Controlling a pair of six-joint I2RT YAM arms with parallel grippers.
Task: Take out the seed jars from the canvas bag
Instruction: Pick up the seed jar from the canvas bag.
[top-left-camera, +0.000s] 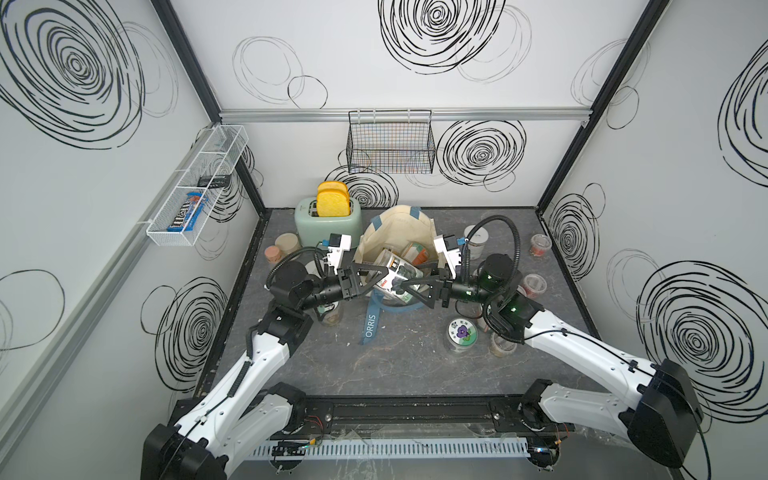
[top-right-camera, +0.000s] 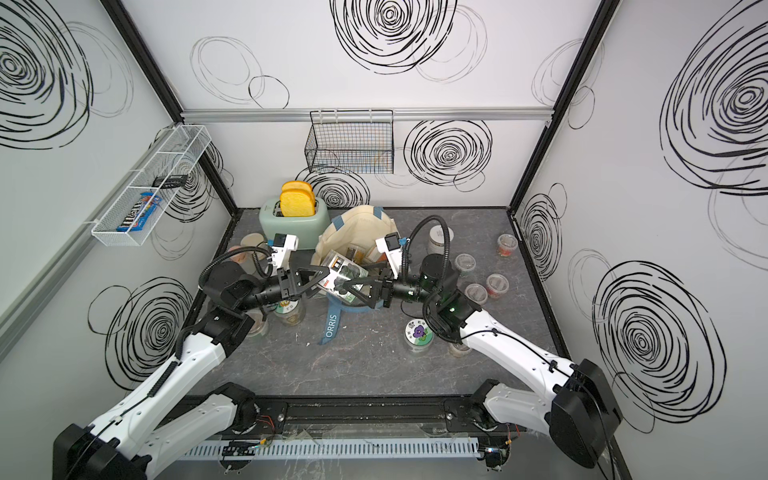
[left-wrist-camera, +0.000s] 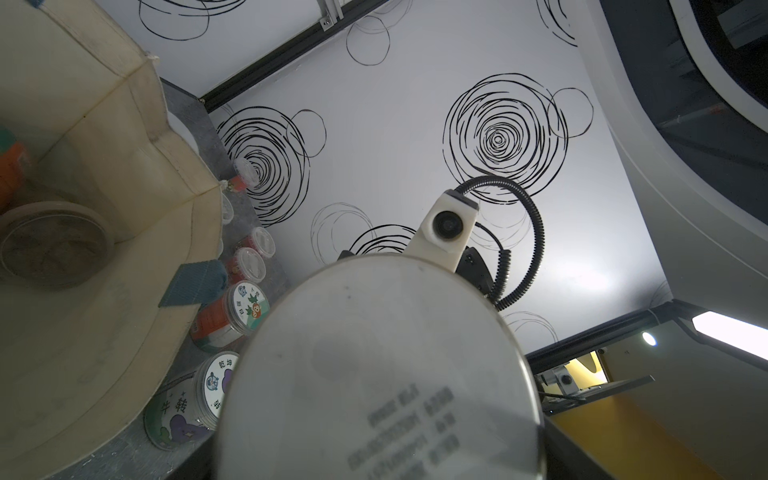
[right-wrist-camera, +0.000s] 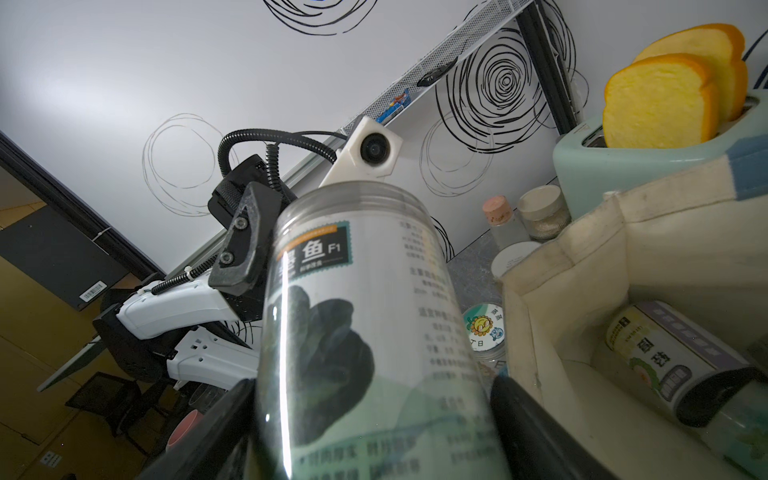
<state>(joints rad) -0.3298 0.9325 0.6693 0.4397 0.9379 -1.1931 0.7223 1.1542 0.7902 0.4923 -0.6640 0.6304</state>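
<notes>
Both top views: labelled jar up at mouth of canvas bag, lying tilted, long axis running between left gripper and right gripper.

Left wrist: silver lid end of labelled jar facing camera square. Own fingers hidden, so cannot tell if gripping. Canvas bag close beside.

Right wrist: right gripper clamped on near end of labelled jar, lid end pointing away toward left gripper. One left finger just beside that end. Other jar lying inside canvas bag.
</notes>
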